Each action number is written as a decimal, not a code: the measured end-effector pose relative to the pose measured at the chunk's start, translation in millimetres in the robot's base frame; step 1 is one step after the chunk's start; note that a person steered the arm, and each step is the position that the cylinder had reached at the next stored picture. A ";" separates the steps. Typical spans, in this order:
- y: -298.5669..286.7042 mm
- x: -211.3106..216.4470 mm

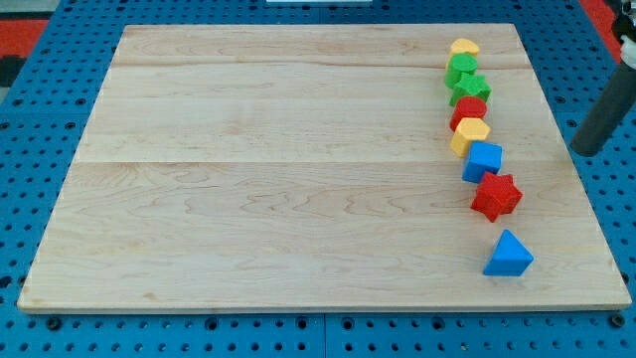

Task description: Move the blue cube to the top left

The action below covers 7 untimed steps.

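The blue cube sits on the wooden board at the view's right, in a line of blocks. Above it in the line are a yellow hexagon block, a red block, a green star block, a green block and a yellow block. Below it are a red star block and a blue triangular block. My tip is at the board's right edge, well to the right of the blue cube and apart from every block.
The board lies on a blue perforated base. A red area shows at the view's top left corner.
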State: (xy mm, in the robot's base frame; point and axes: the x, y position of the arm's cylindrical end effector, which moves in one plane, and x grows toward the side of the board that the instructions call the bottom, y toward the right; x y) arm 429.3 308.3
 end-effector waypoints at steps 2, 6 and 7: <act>0.0 1.3; -176.7 19.8; -259.8 14.4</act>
State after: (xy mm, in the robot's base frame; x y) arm 443.8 48.5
